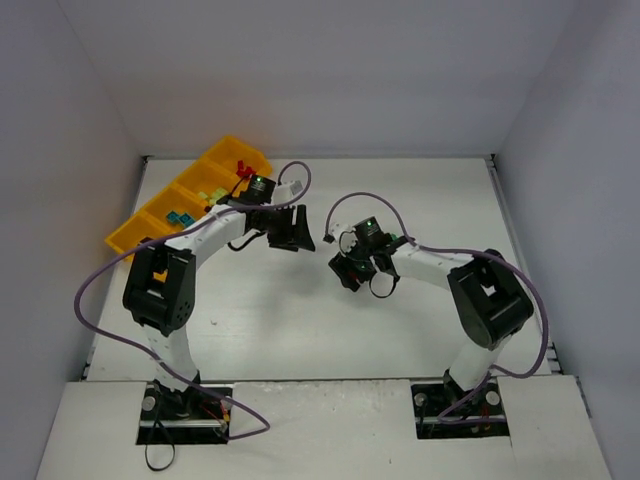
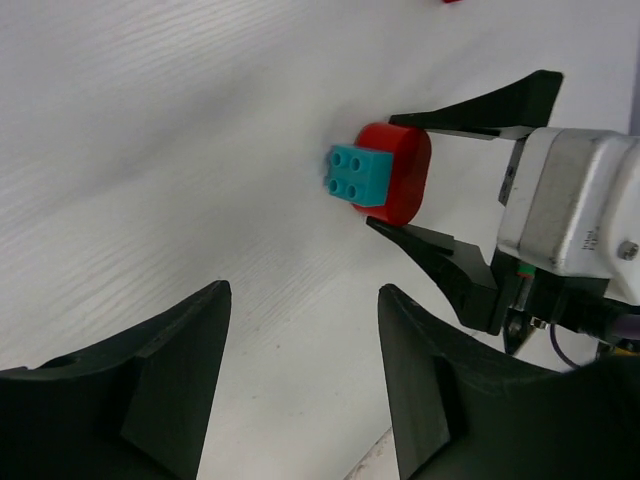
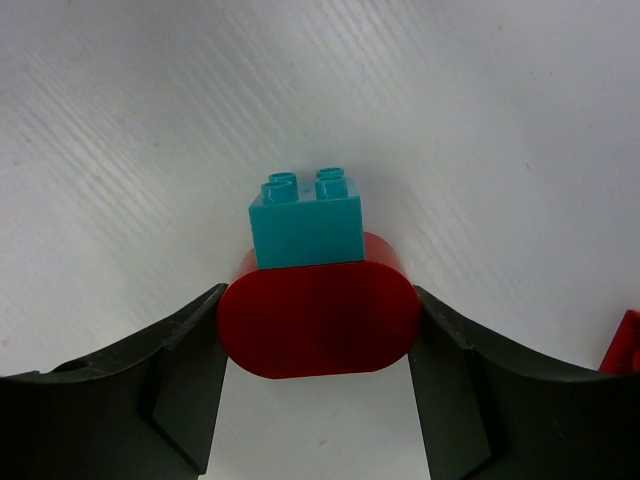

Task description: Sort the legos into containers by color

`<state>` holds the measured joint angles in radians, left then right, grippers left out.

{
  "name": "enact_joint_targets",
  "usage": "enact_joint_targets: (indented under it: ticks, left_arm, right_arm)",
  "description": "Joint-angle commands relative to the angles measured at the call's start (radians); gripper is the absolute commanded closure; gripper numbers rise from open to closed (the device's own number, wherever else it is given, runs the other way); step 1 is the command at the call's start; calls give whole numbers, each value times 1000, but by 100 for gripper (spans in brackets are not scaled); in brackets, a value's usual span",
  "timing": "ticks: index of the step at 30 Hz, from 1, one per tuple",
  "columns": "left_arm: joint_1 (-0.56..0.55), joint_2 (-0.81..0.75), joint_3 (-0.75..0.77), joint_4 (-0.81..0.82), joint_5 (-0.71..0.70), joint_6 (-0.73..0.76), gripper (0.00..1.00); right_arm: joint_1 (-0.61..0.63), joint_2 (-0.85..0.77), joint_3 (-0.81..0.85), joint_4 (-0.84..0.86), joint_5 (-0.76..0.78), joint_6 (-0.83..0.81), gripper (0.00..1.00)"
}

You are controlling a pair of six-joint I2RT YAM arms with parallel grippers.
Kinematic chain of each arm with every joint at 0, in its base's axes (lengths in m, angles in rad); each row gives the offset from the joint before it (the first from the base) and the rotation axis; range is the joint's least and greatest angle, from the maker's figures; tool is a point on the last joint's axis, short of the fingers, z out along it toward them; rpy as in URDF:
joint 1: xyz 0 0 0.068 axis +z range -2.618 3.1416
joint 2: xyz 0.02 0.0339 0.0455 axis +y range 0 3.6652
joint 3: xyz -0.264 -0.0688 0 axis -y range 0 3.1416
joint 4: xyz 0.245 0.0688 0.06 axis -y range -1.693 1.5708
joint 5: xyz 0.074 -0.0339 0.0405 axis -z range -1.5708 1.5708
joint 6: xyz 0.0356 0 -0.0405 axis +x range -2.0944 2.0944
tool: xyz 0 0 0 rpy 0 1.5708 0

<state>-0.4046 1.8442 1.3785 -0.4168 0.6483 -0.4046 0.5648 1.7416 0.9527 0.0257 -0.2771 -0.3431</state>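
My right gripper (image 3: 318, 300) is shut on a red half-round brick (image 3: 318, 320) with a teal brick (image 3: 305, 225) stuck on its far face. Its fingers press the red piece from both sides, just over the white table. The left wrist view shows the same pair, the red brick (image 2: 405, 175) and the teal brick (image 2: 358, 175), between the right gripper's fingers (image 2: 440, 250). My left gripper (image 2: 303, 292) is open and empty, facing the pair from a short way off. From above, the left gripper (image 1: 298, 232) and the right gripper (image 1: 343, 264) sit close together at mid-table. The orange-yellow tray (image 1: 125, 238) lies at the back left.
The tray holds red bricks (image 1: 240, 168), yellow-green bricks (image 1: 212, 190) and teal bricks (image 1: 180, 216) in separate compartments; my left arm covers part of the nearest one. Another red piece (image 3: 625, 345) lies at the right edge of the right wrist view. White walls enclose the table.
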Motion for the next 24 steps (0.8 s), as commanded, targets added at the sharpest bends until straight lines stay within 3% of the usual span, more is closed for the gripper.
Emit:
enact_joint_targets:
  ticks: [1, 6, 7, 10, 24]
  left_arm:
    - [3, -45, 68, 55, 173, 20, 45]
    - [-2, -19, 99, 88, 310, -11, 37]
    - [-7, -10, 100, 108, 365, -26, 30]
    - [-20, -2, 100, 145, 424, -52, 29]
    - [-97, 72, 175, 139, 436, -37, 28]
  right_arm:
    - [6, -140, -37, 82, -13, -17, 100]
    - [6, -250, -87, 140, 13, -10, 100]
    - [6, -276, -107, 151, 9, -7, 100]
    - [6, -318, -124, 157, 1, -4, 100]
    - [-3, -427, -144, 146, -53, 9, 93]
